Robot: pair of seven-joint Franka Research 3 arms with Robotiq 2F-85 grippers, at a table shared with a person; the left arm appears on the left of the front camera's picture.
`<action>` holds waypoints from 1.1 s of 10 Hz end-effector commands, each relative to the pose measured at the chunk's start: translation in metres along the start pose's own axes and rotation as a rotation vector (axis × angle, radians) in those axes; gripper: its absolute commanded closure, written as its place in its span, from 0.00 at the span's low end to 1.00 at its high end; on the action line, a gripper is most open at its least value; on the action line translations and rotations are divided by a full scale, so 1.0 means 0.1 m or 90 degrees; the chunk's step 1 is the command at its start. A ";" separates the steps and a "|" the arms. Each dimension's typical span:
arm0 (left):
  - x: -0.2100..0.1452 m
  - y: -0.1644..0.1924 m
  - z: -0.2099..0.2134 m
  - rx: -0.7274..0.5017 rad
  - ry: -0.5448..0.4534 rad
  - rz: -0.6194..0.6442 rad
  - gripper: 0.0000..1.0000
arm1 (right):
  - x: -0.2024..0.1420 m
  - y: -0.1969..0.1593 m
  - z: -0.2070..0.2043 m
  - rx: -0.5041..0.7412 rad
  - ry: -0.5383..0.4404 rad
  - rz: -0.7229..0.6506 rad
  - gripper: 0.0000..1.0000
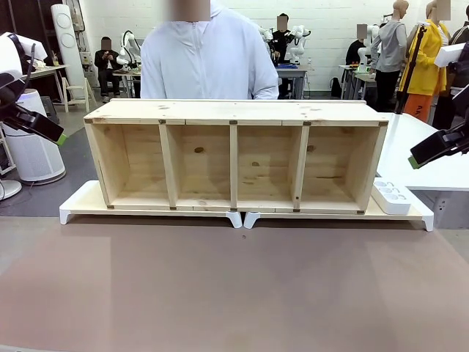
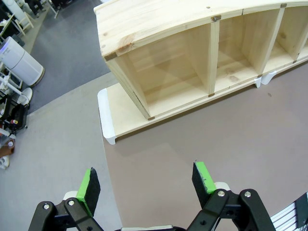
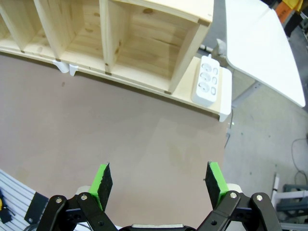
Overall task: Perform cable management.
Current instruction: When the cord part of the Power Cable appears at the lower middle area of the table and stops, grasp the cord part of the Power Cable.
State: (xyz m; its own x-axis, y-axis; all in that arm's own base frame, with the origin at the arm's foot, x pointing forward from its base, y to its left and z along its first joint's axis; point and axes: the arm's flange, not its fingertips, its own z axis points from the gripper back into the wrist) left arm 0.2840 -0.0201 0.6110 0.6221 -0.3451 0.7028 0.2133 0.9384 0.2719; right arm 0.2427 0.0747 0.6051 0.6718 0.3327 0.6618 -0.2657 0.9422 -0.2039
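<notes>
Brown tabletop (image 1: 234, 293) lies nearest. Left gripper (image 2: 147, 181) hangs empty with jaws apart, off the wooden shelf's (image 1: 234, 158) left end. White power strip (image 1: 392, 196) lies beside the shelf's right end, its cable too thin to trace. Right gripper (image 3: 159, 178), jaws apart, hovers well clear of it.

Robotics lab or workshop hall, not a home.

- Bottom of the wrist views: left gripper (image 2: 144, 171) and right gripper (image 3: 158, 167) above a brown bench top (image 1: 234, 293).
- Upper part of the front view: white block wall (image 1: 322, 18), work tables (image 1: 293, 73), a seated person (image 1: 108, 62) at upper left.
- Left edge: white air purifier (image 1: 33, 150).
- Upper left of the left wrist view: grey floor (image 2: 62, 62).
</notes>
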 end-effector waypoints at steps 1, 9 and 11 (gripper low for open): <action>0.02 -0.01 -0.01 0.005 -0.005 -0.003 0.00 | 0.02 0.00 -0.02 0.001 -0.002 0.005 0.00; 0.02 -0.01 -0.01 0.005 -0.005 -0.003 0.00 | 0.02 0.00 -0.02 0.001 -0.002 0.005 0.00; 0.02 -0.01 -0.01 0.005 -0.005 -0.003 0.00 | 0.02 0.00 -0.02 0.001 -0.002 0.005 0.00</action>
State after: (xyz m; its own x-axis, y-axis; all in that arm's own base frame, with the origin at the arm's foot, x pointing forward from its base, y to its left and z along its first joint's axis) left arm 0.2840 -0.0201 0.6110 0.6221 -0.3451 0.7028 0.2133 0.9384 0.2719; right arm 0.2427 0.0747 0.6051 0.6718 0.3327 0.6618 -0.2657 0.9422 -0.2039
